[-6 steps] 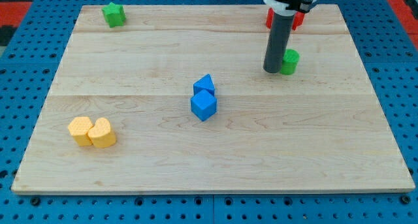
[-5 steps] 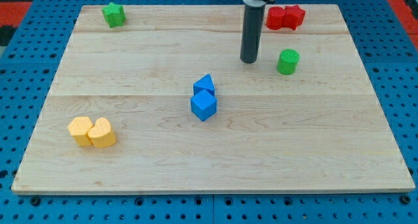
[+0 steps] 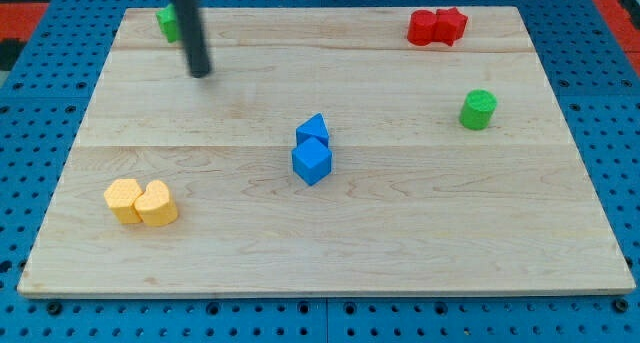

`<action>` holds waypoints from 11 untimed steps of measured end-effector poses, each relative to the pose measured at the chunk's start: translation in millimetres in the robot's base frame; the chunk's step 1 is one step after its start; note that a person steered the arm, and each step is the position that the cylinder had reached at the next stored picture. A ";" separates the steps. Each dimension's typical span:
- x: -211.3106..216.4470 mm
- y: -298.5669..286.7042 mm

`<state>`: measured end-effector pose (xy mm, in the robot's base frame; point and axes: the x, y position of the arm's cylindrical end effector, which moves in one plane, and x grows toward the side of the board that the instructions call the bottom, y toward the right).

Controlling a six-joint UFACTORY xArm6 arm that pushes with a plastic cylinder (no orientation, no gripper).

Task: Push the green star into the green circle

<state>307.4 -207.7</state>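
Note:
The green star [image 3: 167, 22] sits near the board's top left corner, partly hidden behind my rod. My tip [image 3: 201, 73] rests on the board just below and to the right of the star, a short gap away. The green circle [image 3: 478, 110], a short cylinder, stands at the view's right, far from the star and the tip.
Two red blocks [image 3: 437, 27] sit together at the top right. Two blue blocks [image 3: 312, 148] touch near the middle, one a cube. Two yellow blocks [image 3: 140, 201] sit together at the lower left. The wooden board [image 3: 330, 253] lies on a blue pegboard.
My tip has swept from beside the green circle leftward across the board to the green star. The green circle now stands further right and lower than before.

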 end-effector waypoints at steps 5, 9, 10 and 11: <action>-59.5 111.7; 49.0 204.1; 69.1 210.3; 69.7 262.8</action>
<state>377.1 55.1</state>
